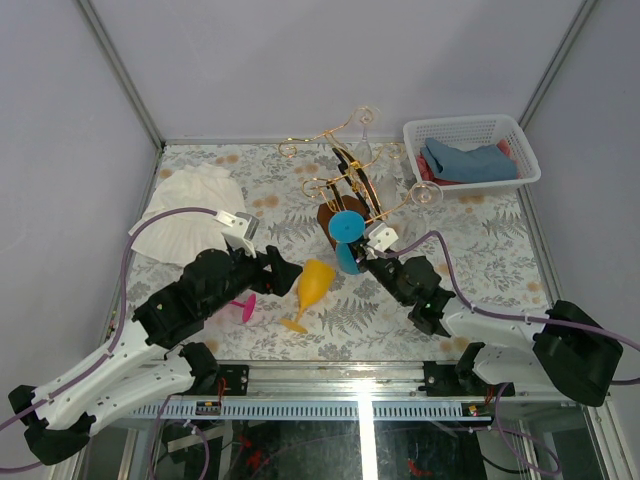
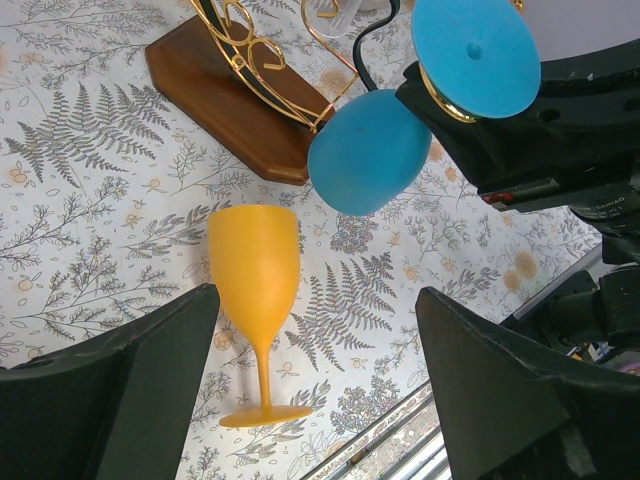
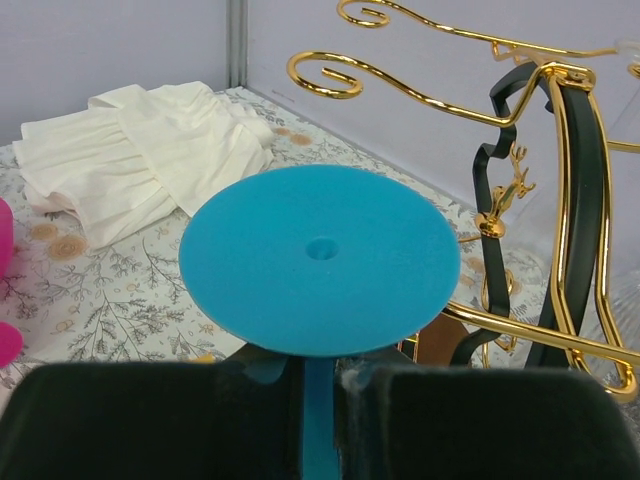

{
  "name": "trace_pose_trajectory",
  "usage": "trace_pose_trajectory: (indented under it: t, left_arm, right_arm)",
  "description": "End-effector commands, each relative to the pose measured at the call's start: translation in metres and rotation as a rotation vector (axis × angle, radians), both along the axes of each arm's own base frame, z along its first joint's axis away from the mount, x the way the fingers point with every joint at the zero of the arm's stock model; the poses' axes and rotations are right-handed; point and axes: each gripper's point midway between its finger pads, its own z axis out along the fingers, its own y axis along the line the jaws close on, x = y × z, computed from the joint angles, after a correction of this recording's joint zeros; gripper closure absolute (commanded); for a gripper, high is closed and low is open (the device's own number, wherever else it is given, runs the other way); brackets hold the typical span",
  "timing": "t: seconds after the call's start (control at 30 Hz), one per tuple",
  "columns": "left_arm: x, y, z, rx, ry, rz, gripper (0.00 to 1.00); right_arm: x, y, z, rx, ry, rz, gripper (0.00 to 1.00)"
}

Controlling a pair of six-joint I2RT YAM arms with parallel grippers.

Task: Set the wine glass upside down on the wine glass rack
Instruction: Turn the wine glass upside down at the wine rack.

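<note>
The right gripper (image 3: 318, 385) is clamped on the stem of the blue wine glass (image 3: 320, 260), its dark pads pressed together just under the round foot. The glass is upside down, with the foot on top and the bowl hanging below the fingers. From the left wrist camera the bowl hangs close by the near corner of the brown wooden base. The wine glass rack (image 1: 352, 180) stands directly behind it. Its curly gold arms and black arched bar rise past the foot, and the glass's foot is already over a lower gold arm.

The left gripper (image 2: 315, 350) is spread wide and holds nothing. Between its two dark fingers, down on the table (image 1: 480, 270), is a yellow wine glass (image 2: 255, 270). It seems to lie on its side, with its bowl toward the rack and its foot toward the near edge. The fingers sit either side of it in that view, but I cannot tell whether they are level with it or above it.

A pink glass (image 1: 246, 308) peeks out under the left arm, just left of the yellow one. Further out, a white ruffled cloth (image 1: 195, 205) lies bunched at the far left of the table. A clear glass (image 1: 427, 194) hangs at the tip of one gold arm on the rack's right side. Beyond that, in the far right corner, sits a white plastic basket (image 1: 470, 128) with a blue cloth (image 1: 465, 160) folded inside — well apart from both arms.
</note>
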Motion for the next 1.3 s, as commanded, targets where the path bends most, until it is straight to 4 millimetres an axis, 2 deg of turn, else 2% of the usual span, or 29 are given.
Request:
trace_pose_trajectory:
  t: [0.0, 0.3, 0.67, 0.83, 1.03, 1.27]
  left_arm:
    - [0.005, 0.0, 0.012, -0.021, -0.049, 0.01, 0.2]
    - [0.004, 0.001, 0.012, -0.02, -0.052, 0.01, 0.2]
    - [0.003, 0.001, 0.013, -0.024, -0.052, 0.008, 0.2]
    - [0.003, 0.002, 0.013, -0.024, -0.053, 0.01, 0.2]
    - [0.003, 0.001, 0.014, -0.026, -0.055, 0.009, 0.2]
    - [0.003, 0.002, 0.014, -0.026, -0.056, 0.009, 0.2]
  right_arm:
    - [0.001, 0.01, 0.038, 0.1, -0.071, 0.046, 0.9]
    - [-0.007, 0.025, 0.041, 0.117, -0.077, 0.137, 0.85]
    - [-0.021, 0.033, 0.042, 0.143, -0.097, 0.223, 0.77]
    - [-0.024, 0.036, 0.042, 0.144, -0.097, 0.251, 0.75]
    - [-0.027, 0.037, 0.042, 0.148, -0.097, 0.265, 0.78]
    - [-0.035, 0.039, 0.041, 0.142, -0.1, 0.306, 0.73]
